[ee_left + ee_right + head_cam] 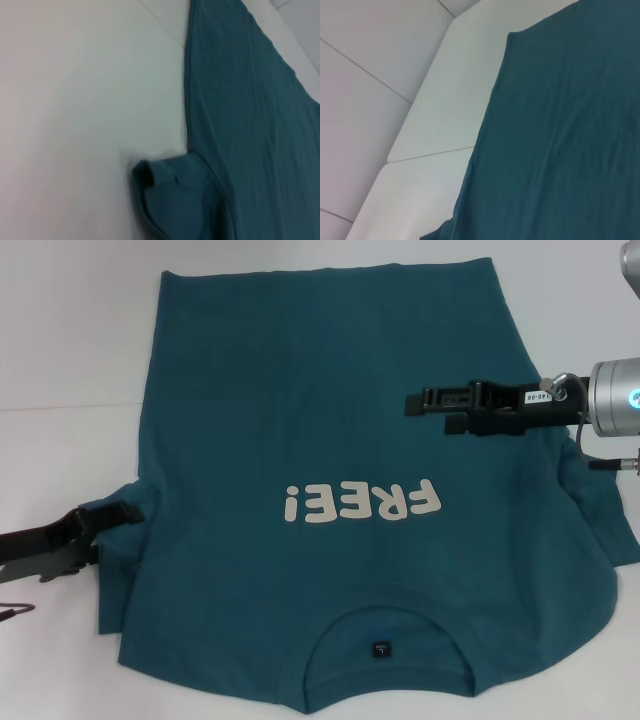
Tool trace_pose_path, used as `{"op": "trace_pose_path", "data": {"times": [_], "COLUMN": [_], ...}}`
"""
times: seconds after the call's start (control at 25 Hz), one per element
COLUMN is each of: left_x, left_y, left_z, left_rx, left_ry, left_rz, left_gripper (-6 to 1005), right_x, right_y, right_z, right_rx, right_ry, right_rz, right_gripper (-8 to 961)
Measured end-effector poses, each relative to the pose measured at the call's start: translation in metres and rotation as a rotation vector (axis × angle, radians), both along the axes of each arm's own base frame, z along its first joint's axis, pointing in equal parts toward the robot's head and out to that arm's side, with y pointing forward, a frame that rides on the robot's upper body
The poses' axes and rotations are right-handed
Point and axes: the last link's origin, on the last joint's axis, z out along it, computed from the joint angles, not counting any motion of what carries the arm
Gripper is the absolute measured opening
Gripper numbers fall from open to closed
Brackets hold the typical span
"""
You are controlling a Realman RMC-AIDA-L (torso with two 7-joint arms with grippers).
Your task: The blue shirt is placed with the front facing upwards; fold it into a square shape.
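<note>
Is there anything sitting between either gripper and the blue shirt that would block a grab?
Nothing visible does. The left gripper sits right at the left sleeve of the blue shirt, and the right gripper hangs directly above the shirt's right side. Only bare white table surrounds the cloth.

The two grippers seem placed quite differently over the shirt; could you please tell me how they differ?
The left gripper sits low at the blue shirt's left sleeve, at the garment's edge; the right gripper reaches over the shirt's body, farther from the collar than the FREE! lettering. The left gripper's tip touches the bunched sleeve cloth, while the right gripper appears to grasp nothing. Both are dark and point inward toward the shirt.
</note>
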Motion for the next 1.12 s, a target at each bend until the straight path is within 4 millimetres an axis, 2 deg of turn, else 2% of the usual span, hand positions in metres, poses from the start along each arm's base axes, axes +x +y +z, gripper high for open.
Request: {"op": "trace_pose_path", "data": {"times": [0.24,0.8,1.04,1.12], "left_x": [0.004,0.008,0.0075,0.0073], "left_y": [0.004,0.0059,0.0065,0.0067], "left_z": [-0.0058,-0.0026,-0.0017,-0.0017], "left_rx": [-0.011,-0.038,-0.034,-0.034], "left_ry": [0.008,-0.006,-0.002,0.002], "left_rz": [-0.003,0.0,0.001,0.0], "left_gripper": [809,788,592,498], "right_x": [0.0007,0.0003,0.0002,0.0003], "right_y": [-0.0003,-0.0002,-0.0002,-0.0001], "right_z": [0.0001,0.0026,0.0028,0.003], "right_rx": [0.001,0.011,0.013,0.013], "right_ry": [0.001,0.019,0.02,0.021], "right_rz": [-0.002,0.002,0.002,0.002], "right_gripper": [943,944,944,944]}}
